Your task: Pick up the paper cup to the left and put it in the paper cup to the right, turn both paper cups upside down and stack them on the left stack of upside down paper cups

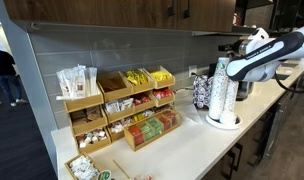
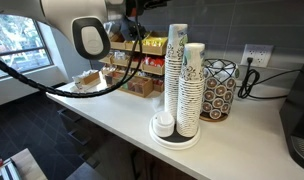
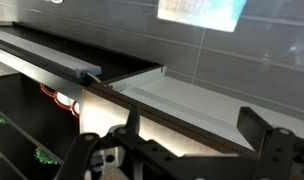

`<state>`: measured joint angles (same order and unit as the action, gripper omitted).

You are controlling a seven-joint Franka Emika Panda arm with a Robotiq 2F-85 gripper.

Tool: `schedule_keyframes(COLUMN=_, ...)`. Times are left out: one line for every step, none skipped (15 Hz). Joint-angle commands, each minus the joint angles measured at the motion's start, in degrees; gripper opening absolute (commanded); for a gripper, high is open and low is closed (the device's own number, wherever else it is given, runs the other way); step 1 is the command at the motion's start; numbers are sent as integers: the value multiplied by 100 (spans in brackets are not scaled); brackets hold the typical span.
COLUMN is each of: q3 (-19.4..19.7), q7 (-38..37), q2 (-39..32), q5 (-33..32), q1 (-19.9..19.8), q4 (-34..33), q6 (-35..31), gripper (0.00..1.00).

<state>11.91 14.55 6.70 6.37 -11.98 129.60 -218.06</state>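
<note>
Grey tile and dark cabinets backed a long white bench (image 2: 102, 112), and at this moment your arm (image 1: 260, 52) was raised above the cup holder with nothing in its grip. In the wrist view the fingers (image 3: 182, 150) stood spread apart and empty, with only wall tile and a shelf edge (image 3: 52, 55) between and beyond them, so no cup lay under them. The task's things sat well below and off to the side of the fingers: the white round base (image 2: 175, 140) carried tall columns of inverted cups, a patterned column (image 2: 176, 75) and another patterned column (image 2: 193, 88) just beside it, with a short stack of white lids (image 2: 165, 125) at their foot. I could not tell from these views which were the two loose paper cups with the greenish mark. To have done this step well, you needed to tilt the wrist down until the cups filled the space between the fingers before descending. A grip low on the rim would likely have crushed thin paper, so a light closure mid-wall was the safer choice. The wire basket (image 2: 218, 88) stood close behind the columns and could have snagged a wide approach.
</note>
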Motion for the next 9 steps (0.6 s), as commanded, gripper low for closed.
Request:
schedule_keyframes(q3=51, q7=-145, q2=688, q5=-566, q1=-80, q4=244, q6=691, gripper=100)
schedule_keyframes(q3=64, q7=-168, q2=856, q5=-705, q1=-84, q4=264, q6=911, gripper=100)
schedule_keyframes(q3=106, q7=-227, q2=1062, q5=-925, q1=-68, q4=304, q6=1179, gripper=100)
schedule_keyframes(q3=274, q7=-275, q2=1228, q5=-1148, q1=88, q4=316, q6=1393, gripper=100)
schedule_keyframes(q3=390, q7=-364, q2=1429, q5=-1385, q1=198, q4=341, q6=1706, gripper=100)
schedule_keyframes(q3=513, q7=-388, q2=1640, q5=-1580, q1=320, q4=381, q6=2077, gripper=100)
schedule_keyframes(q3=655, q7=-390, q2=1855, q5=-1731, q1=494, q4=419, q6=2467, gripper=100)
schedule_keyframes(q3=799, q7=-347, q2=2044, q5=-1801, q1=688, q4=443, q6=2831, gripper=100)
schedule_keyframes(q3=923, q7=-244, q2=2242, q5=-1817, q1=876, q4=461, q6=3212, gripper=100)
